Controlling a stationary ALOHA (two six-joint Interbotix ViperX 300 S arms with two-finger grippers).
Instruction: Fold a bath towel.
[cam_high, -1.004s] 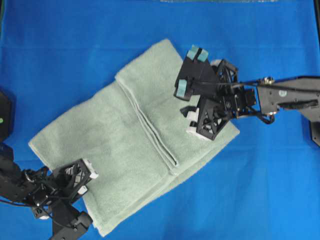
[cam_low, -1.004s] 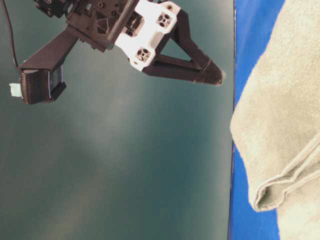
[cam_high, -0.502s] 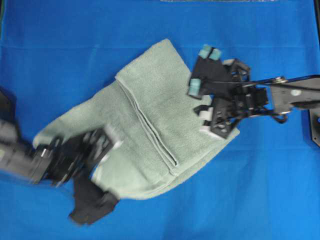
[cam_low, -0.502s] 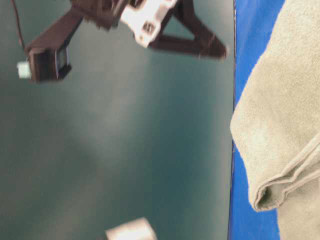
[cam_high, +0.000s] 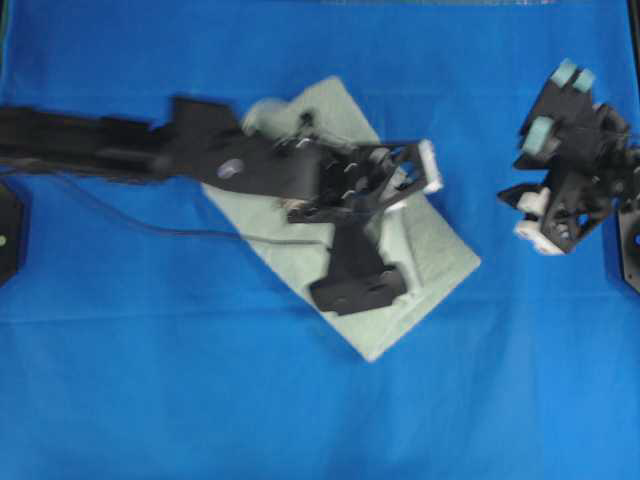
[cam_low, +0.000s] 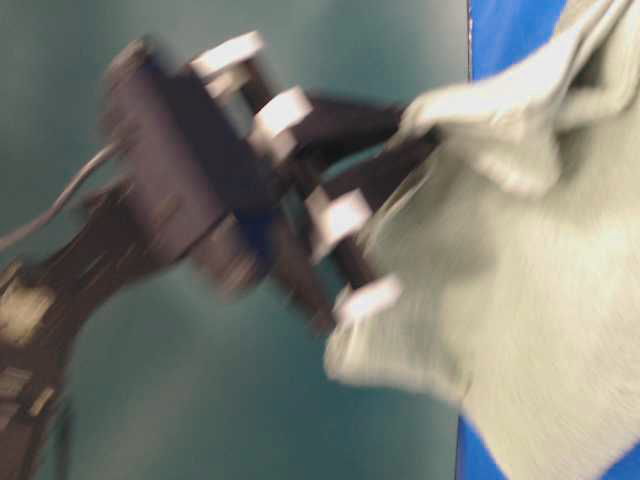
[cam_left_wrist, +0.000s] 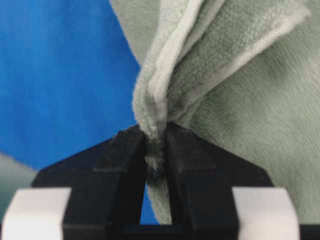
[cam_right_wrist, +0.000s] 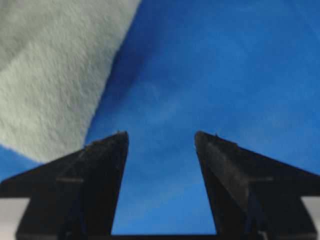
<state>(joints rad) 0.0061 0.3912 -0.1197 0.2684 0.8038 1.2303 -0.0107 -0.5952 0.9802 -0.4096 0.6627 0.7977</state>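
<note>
**Left hand carries a pinched towel edge across the fold**

The bath towel (cam_high: 420, 250) lies folded on the blue counter (cam_high: 150, 380), a little right of centre in the overhead view. The left hand (cam_high: 405, 185) reaches over it from the left, clenched on a bunched hem of the towel. The right hand (cam_high: 560, 150) hangs off to the right, well apart from the cloth, its jaws spread and holding nothing.

Judging from the task, this looks like a fold in progress, with the gripped edge being brought over the rest. The pinch is narrow and takes only a small bunch of hem, so the cloth could slip out if it drags against the layers beneath. With one corner carried alone, the folded layer may also land skewed or wrinkled, since nothing steadies the far side.

The left wrist view shows what the overhead one hides: the left hand (cam_left_wrist: 156, 165) has several layers of the bath towel (cam_left_wrist: 240, 90) squeezed between its tips. The right wrist view confirms the right hand (cam_right_wrist: 160, 145) frames only blue counter (cam_right_wrist: 215, 60), the bath towel (cam_right_wrist: 50, 75) off to one side. The table-level view is too blurred for detail.
</note>
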